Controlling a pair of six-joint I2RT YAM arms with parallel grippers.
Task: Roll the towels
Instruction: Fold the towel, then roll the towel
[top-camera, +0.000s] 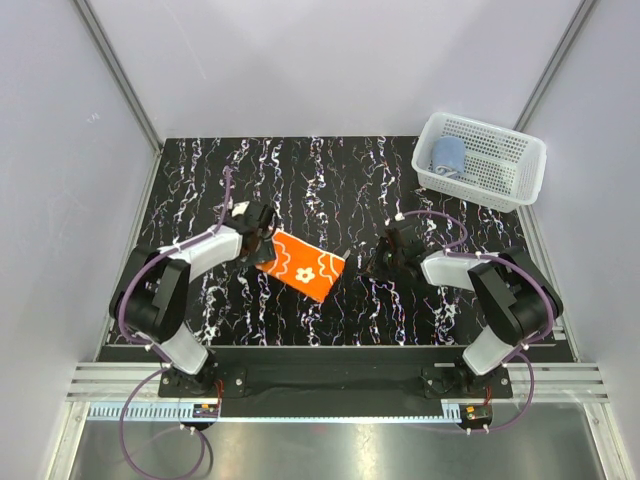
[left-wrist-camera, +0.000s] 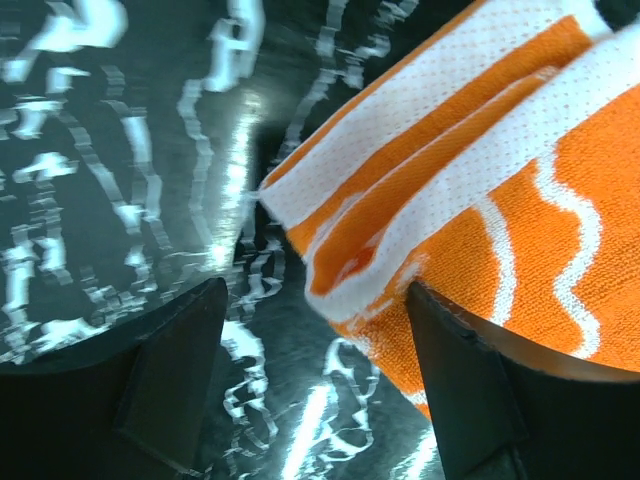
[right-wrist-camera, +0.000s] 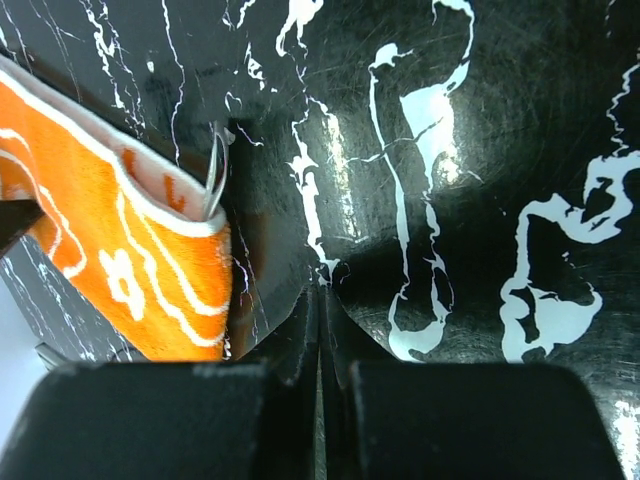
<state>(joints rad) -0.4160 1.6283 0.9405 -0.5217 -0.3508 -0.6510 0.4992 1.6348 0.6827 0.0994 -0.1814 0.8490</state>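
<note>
An orange towel (top-camera: 302, 266) with white flower pattern lies folded flat on the black marbled table (top-camera: 330, 180), between the two arms. My left gripper (top-camera: 258, 235) stands open at the towel's left corner; in the left wrist view the folded orange-and-white edge (left-wrist-camera: 440, 190) reaches between the fingers (left-wrist-camera: 170, 370), lying against the right one. My right gripper (top-camera: 385, 255) is shut with nothing in it, just right of the towel, whose end (right-wrist-camera: 130, 270) shows left of its closed fingertips (right-wrist-camera: 318, 300). A rolled light blue towel (top-camera: 449, 155) sits in the white basket (top-camera: 512, 178).
The white mesh basket stands at the table's back right corner. Grey walls close in the table on three sides. Both arm bases sit at the near edge.
</note>
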